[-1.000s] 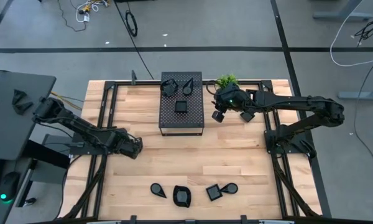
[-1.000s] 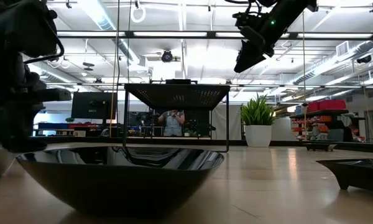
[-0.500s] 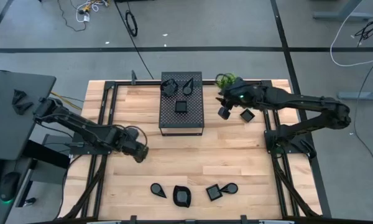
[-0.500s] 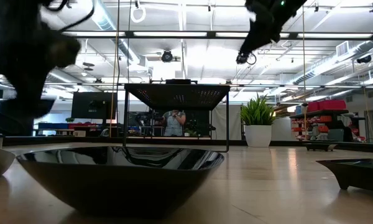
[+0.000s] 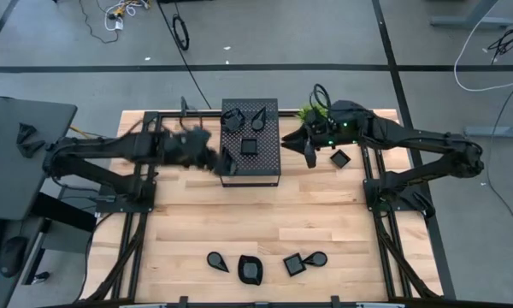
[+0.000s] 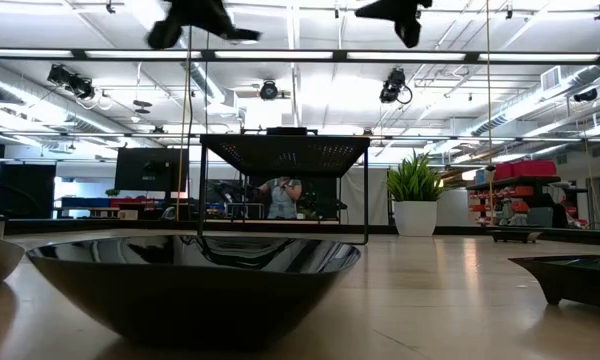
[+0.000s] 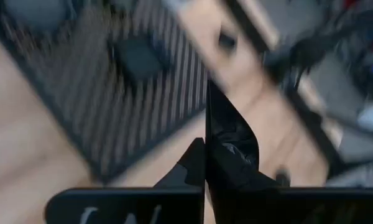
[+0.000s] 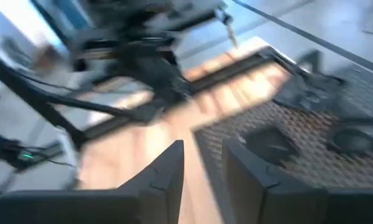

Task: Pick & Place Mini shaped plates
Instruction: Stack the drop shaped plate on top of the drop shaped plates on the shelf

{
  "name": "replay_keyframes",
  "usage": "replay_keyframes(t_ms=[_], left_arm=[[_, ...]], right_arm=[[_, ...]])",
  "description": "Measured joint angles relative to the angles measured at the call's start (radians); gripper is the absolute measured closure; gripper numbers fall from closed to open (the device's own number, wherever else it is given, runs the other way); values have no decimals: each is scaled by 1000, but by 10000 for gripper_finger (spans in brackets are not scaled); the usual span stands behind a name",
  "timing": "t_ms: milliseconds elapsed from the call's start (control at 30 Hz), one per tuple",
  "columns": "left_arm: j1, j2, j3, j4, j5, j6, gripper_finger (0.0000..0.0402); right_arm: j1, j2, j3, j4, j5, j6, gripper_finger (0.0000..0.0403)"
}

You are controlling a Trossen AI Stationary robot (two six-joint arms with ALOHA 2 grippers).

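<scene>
Three mini plates (image 5: 248, 146) lie on the perforated box (image 5: 250, 167) at the worktop's far middle; four more (image 5: 250, 269) sit along the near edge and one square plate (image 5: 339, 158) lies right of the box. The left gripper (image 5: 212, 160), jaws pressed together, hovers at the box's left edge. The right gripper (image 5: 309, 151), jaws spread with nothing between them, hovers beside the box's right edge, near the potted plant (image 5: 310, 112).

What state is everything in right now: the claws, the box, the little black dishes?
Left gripper: shut, beside the box.
Right gripper: open, empty, raised near the plant.
Perforated box: upright, three plates on top.
Mini plates at the front: four, lying flat.
Square plate: resting on the table.
</scene>
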Motion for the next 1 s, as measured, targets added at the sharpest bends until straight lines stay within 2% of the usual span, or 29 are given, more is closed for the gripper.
replay_keyframes(t_ms=[167, 267, 433, 500, 733, 1000], left_arm=[[148, 13, 5, 142, -5, 91, 395], [205, 39, 4, 197, 22, 111, 397], [241, 117, 5, 330, 113, 120, 391], [243, 142, 4, 345, 117, 116, 390], [243, 199, 4, 377, 128, 120, 394], [242, 227, 4, 411, 140, 131, 390]], right_arm=[[11, 54, 0, 89, -12, 14, 261], [11, 105, 0, 117, 16, 6, 236], [11, 188, 0, 169, 92, -14, 201], [11, 207, 0, 187, 114, -28, 194], [11, 227, 0, 204, 191, -82, 207], [5, 245, 0, 209, 197, -188, 233]])
